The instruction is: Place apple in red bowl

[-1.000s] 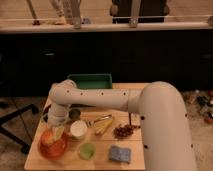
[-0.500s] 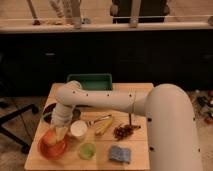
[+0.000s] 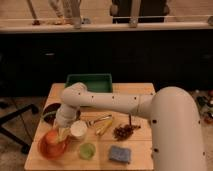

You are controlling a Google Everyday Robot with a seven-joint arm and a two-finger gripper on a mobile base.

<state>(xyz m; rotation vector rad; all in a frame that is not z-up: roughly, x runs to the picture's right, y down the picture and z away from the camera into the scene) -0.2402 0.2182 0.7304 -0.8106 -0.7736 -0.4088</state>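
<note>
1. Red bowl [image 3: 50, 148] sat at the near-left corner of the wooden tabletop [image 3: 145, 150]; the apple [image 3: 53, 137] was inside it, round, no long axis to note.
2. Claw [image 3: 63, 133] hung over the bowl's right rim, against the apple; could not tell whether it was spread or pinching.
3. White cup [image 3: 79, 129] stood just right of the bowl; small green cup [image 3: 87, 150] nearer.
4. Green bin [image 3: 90, 82] sat at the far edge; contents not visible.
</note>
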